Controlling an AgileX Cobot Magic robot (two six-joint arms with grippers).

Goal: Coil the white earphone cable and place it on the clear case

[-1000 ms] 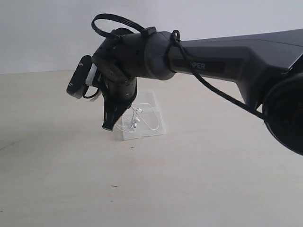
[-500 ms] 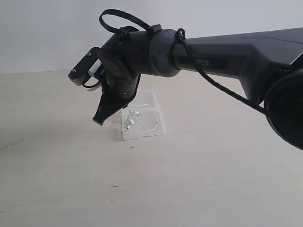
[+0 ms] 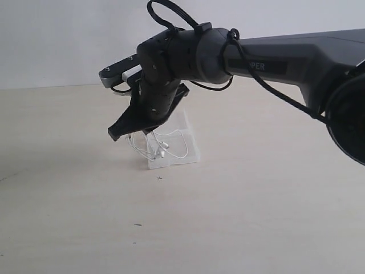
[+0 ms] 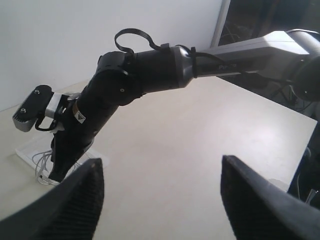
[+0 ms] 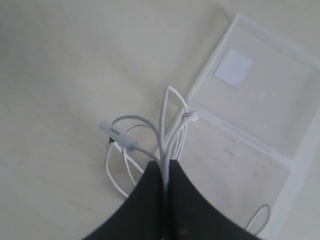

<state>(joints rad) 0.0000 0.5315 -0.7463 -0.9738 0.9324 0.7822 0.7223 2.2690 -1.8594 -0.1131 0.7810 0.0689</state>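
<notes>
Right arm stretched leftward, wrist tilted down, right gripper (image 3: 117,135) pinching strands of the white earphone cable (image 5: 173,132). Loops hang at the clear case (image 5: 260,100) edge; left gripper (image 4: 160,200) spread

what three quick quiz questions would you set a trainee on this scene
1. True or false: the right pincer is shut on strands of the white earphone cable.
2. The left pincer is: A open and empty; B shut; C out of view.
3. What marks one half of the clear case?
Key: 1 true; 2 A; 3 a white square label.
</notes>
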